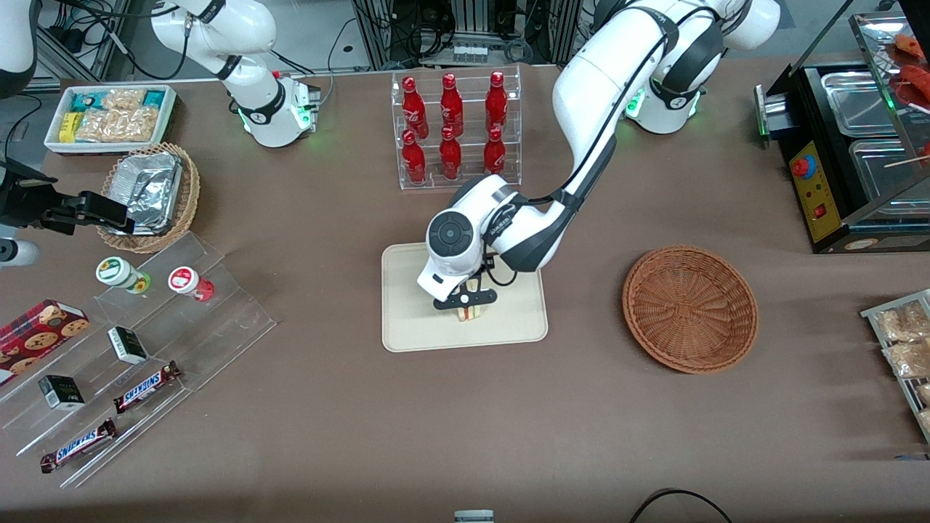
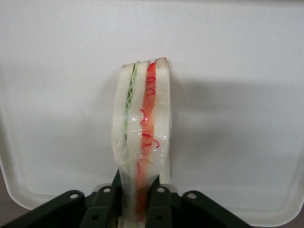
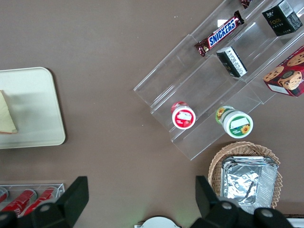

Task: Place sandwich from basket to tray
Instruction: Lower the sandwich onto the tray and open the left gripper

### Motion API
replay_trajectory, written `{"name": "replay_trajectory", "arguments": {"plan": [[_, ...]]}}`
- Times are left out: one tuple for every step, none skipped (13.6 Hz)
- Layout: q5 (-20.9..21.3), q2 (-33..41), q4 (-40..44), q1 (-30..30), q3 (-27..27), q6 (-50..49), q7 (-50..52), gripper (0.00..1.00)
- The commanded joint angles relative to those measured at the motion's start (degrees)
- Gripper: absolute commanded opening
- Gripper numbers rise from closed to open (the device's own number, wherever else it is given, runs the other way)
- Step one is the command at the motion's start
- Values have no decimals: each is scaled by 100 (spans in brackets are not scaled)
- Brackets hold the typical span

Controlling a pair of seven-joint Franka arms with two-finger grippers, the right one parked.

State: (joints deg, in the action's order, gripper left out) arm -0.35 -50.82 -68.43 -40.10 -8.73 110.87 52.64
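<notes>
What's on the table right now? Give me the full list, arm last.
sandwich: 1, pale bread, red and green filling, over the tray
tray: 1, cream, table centre
basket: 1, reddish-brown, empty, toward the working arm's end
bottles: 6, red, in clear rack
foil basket: 1, light wicker, toward the parked arm's end
Snickers bars: 2, on clear stepped stand
gripper: black fingers, shut on sandwich above tray

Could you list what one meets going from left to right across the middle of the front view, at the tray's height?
Two capped cups on the clear stepped stand → tray → gripper, shut on the sandwich over the tray → basket, with nothing in it.
</notes>
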Motion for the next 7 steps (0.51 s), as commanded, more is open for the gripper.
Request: {"name": "replay_trajectory", "arguments": {"plan": [[97, -95, 242, -103, 64, -13, 150, 100], [96, -60, 251, -95, 73, -30, 159, 100], [96, -16, 260, -86, 73, -83, 159, 100], [96, 97, 286, -77, 73, -161, 159, 100], [96, 220, 304, -77, 73, -293, 159, 100], [88, 352, 304, -42, 73, -424, 133, 100], [62, 510, 304, -16, 64, -548, 98, 100]]}}
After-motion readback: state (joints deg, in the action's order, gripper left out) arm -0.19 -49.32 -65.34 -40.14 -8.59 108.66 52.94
